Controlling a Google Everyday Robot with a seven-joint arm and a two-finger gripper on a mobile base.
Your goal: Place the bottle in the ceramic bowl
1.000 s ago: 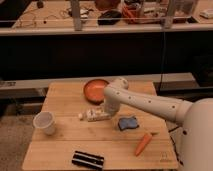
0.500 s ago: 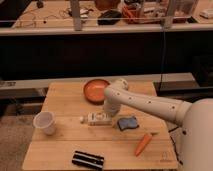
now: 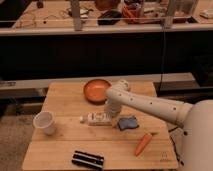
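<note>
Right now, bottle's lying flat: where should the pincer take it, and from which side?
Take the bottle mid-body, across the label, from straight above: it lies on its side, cap toward the white cup, both long sides free. The pincer hangs over its base end, near the blue pad.

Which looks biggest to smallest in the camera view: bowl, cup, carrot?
1. ceramic bowl
2. cup, nearly alike and nearer the camera, so unsure
3. carrot
The claw sits over the bottle.
</note>
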